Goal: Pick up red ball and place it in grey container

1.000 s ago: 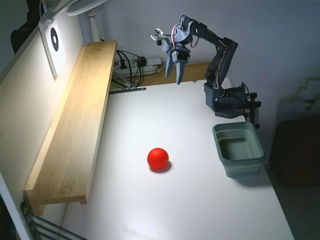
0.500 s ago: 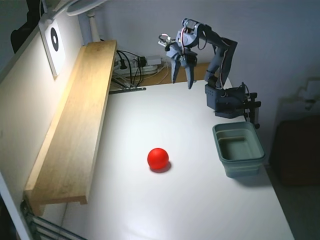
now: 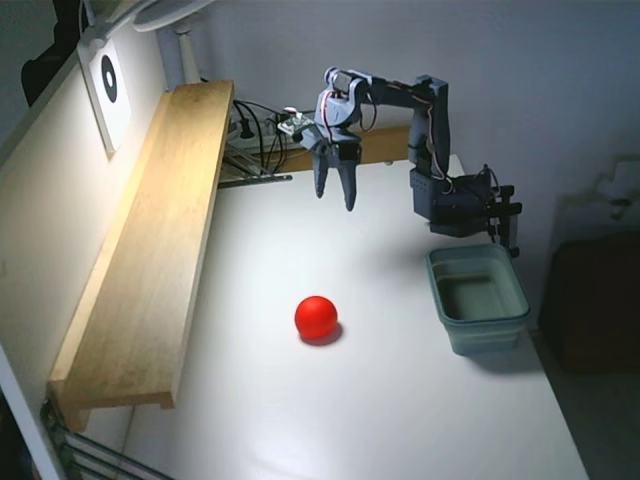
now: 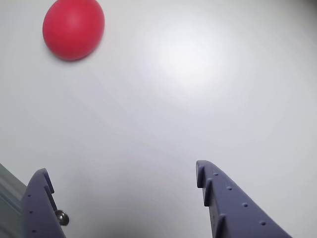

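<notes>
The tool (image 3: 335,200) hung in the air above the far part of the white bench (image 3: 380,400), fingers pointing down and spread apart, nothing between them! The red ball (image 3: 316,315) sat alone on the bench, well apart from the tool, nearer the camera and almost straight below it in the fixed view. In the wrist view the ball (image 4: 73,29) showed in the top left corner, and the two purple fingertips (image 4: 218,191) rose from the bottom edge with a wide stretch of bare white bench (image 4: 188,99) between them and the ball. The tool (image 4: 124,176) gripped nothing there either. Over at the right side of the fixed view stood the grey container (image 3: 478,298), upright and open-mouthed, just in front of the arm's base (image 3: 455,205) and clear of the ball. A long wooden shelf (image 3: 150,240) ran along the left wall.
</notes>
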